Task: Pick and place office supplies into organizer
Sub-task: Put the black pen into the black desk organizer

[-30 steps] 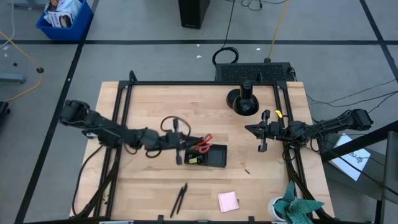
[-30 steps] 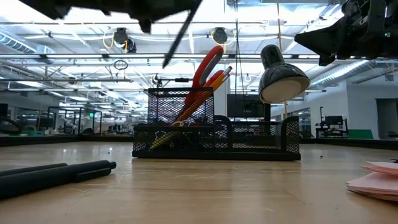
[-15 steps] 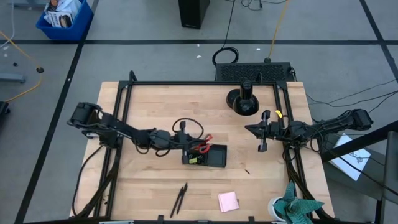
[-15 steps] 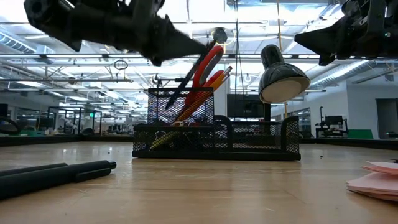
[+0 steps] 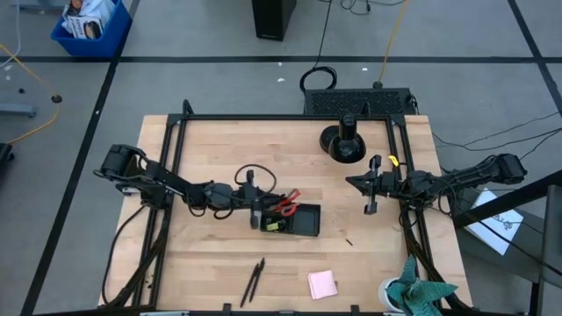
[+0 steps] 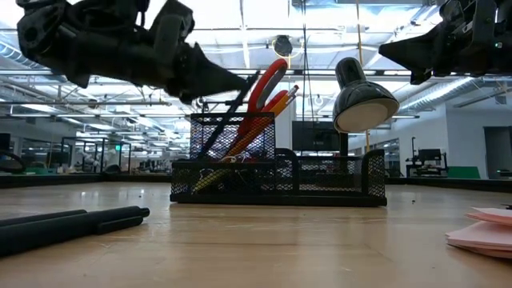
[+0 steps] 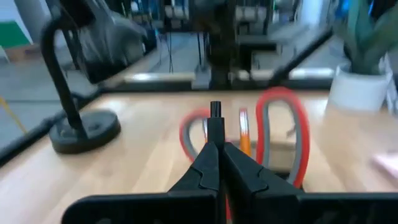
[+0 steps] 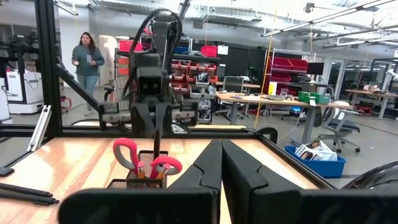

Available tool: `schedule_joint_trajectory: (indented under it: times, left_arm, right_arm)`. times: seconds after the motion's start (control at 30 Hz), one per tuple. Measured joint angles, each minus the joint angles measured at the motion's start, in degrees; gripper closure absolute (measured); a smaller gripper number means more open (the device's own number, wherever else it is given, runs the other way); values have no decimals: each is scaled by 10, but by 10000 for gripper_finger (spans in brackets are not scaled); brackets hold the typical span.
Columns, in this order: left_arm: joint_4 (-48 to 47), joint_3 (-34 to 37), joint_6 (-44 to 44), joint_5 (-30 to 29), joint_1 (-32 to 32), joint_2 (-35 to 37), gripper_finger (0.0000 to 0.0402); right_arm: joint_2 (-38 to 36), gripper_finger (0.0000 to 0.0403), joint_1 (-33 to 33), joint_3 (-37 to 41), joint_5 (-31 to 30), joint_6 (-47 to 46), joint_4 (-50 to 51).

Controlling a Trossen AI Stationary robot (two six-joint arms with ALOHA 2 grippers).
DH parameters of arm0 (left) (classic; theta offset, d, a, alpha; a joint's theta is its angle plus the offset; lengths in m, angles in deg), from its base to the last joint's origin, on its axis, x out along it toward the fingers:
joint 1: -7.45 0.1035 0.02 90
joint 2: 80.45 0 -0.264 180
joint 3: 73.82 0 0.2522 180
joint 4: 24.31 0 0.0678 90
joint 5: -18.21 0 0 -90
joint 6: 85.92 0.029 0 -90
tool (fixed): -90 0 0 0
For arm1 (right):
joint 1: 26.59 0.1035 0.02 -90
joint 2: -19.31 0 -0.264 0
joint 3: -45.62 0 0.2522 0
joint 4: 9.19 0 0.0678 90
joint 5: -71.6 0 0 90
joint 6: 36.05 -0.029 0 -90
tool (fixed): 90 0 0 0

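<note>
My left gripper [image 5: 255, 213] [image 6: 238, 81] hovers at the left end of the black mesh organizer [image 5: 297, 222] [image 6: 320, 178], shut on a dark pen [image 6: 228, 112]. Red-handled scissors [image 6: 269, 78] [image 7: 283, 134] and orange pencils [image 6: 276, 104] stand slanted in the organizer's tall left compartment. Two more dark pens [image 5: 254, 282] [image 6: 72, 225] and the pink sticky-note pad [image 5: 322, 284] [image 6: 485, 231] lie flat on the table near its front edge. My right gripper [image 5: 370, 188] [image 8: 218, 163] waits shut near the table's right side, above the surface. My left gripper pinches the dark pen near its upper end [image 7: 215, 123] between its two fingers, coming from the table's left and slanting slightly down. The pen tilts, its lower end [image 6: 202, 146] inside the organizer's tall mesh compartment beside the scissors.
A round black stand with a post and lamp head [image 5: 342, 140] [image 6: 364, 100] sits at the far right of the table. A teal plant in a white pot [image 5: 414, 293] stands at the near right corner. A person [image 8: 87, 57] stands in the room beyond.
My left gripper moved toward the organizer and came down, still shut on the dark pen. The pen, first held above the organizer, now has its lower end inside the tall compartment. In the last half second the gripper drew slightly back toward the table's left.
</note>
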Motion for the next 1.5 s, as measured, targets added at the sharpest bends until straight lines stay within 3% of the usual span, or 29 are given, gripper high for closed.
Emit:
schedule_joint_trajectory:
  times: [0.1, 1.5]
  left_arm:
    - [31, 4, 3, -2, -1, 2, 394]
    - [-44, -9, -47, -11, -19, -18, 388]
  right_arm:
    - [0, 403, 0, 0, 0, 0, -1]
    - [0, 403, 0, 0, -1, 0, -5]
